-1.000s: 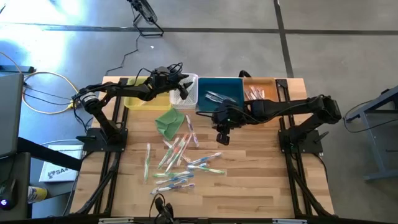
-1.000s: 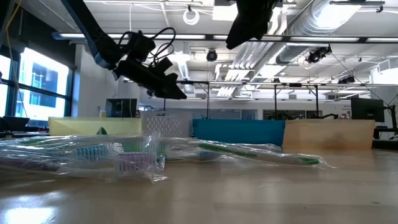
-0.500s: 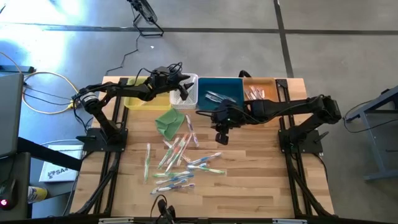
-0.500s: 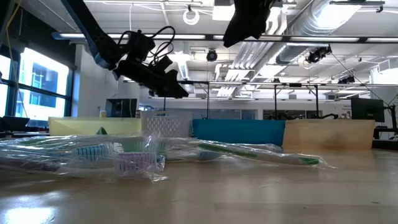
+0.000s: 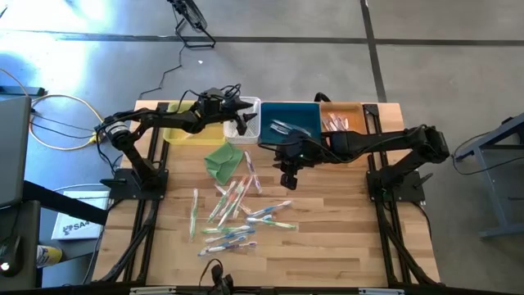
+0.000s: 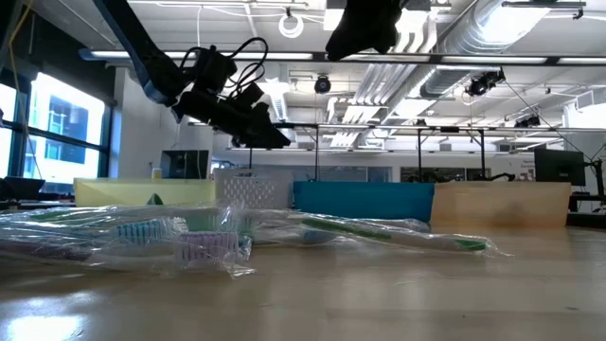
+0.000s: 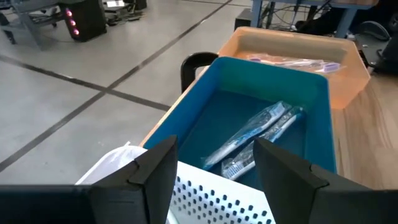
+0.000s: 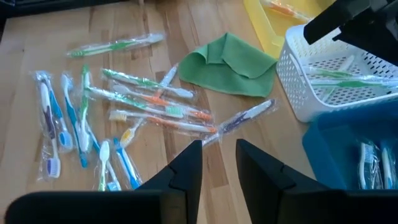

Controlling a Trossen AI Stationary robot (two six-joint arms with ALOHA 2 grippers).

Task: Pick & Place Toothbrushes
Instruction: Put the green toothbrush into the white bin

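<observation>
We see the toothbrushes (image 8: 124, 118) scattered mid-table, light, stiff and slippery in crinkly wrappers; we would probably pinch one mid-handle. Our right gripper (image 8: 217, 163) hovers above them, fingers apart, empty. Our left gripper (image 7: 214, 165) gapes over the white basket (image 8: 329, 78).

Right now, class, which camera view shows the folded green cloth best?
The right wrist view: the green cloth lies whole and close beside the white basket. The high view shows it small; the low view barely a green tip; the left wrist view not at all.
</observation>
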